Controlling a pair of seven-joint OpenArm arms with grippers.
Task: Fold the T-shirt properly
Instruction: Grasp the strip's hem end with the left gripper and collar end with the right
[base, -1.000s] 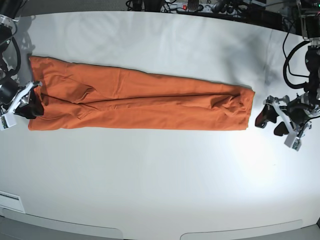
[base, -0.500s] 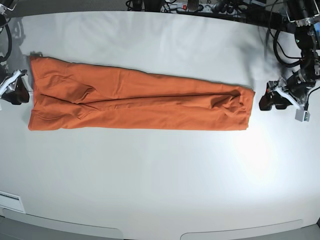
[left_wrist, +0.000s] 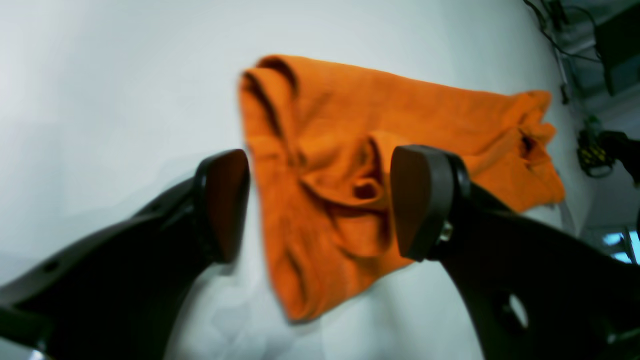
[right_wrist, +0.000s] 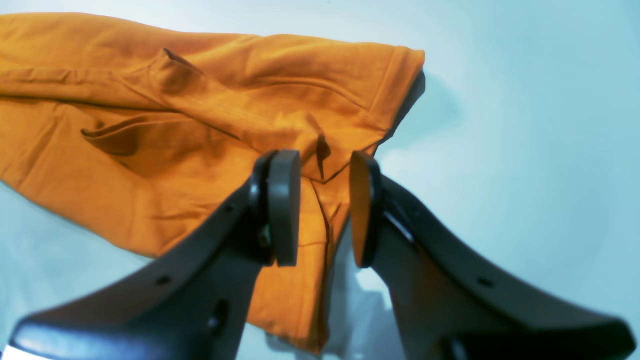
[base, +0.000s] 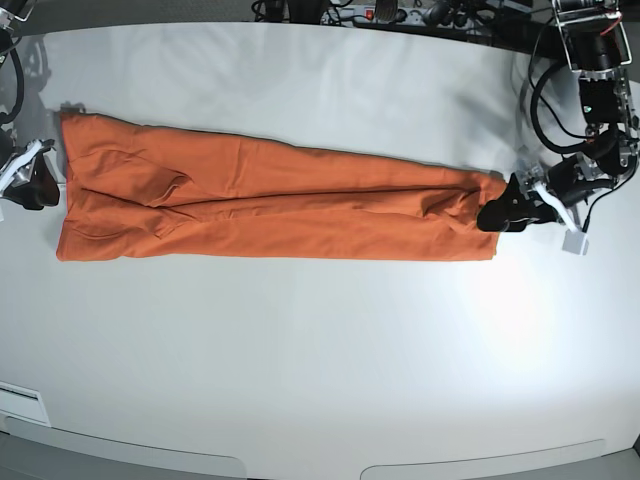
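- A white table (base: 320, 350) fills the overhead view, bare apart from one garment.
- The T-shirt (base: 270, 200), plain orange, lies flat across the far half of the table as a long narrow band, its sides apparently already folded inward. It runs from near the left edge of the overhead view to about four-fifths of the way across.
- The left gripper (base: 497, 214), on the right side of the overhead view, sits at the shirt's narrow end. Its jaws stand wide apart and hold nothing; in the wrist view the bunched end of the cloth shows between the two pads.
- The right gripper (base: 30, 180), at the far left of the overhead view, waits just beside the shirt's wider end. Its jaws are partly apart, with no cloth pinched between them.
- Judged step: both arms are lining up on opposite ends for the crosswise fold, with neither end gripped yet.
- The next move probably calls for the left gripper to close on all layers at its end, then lift and carry that end over toward the other.
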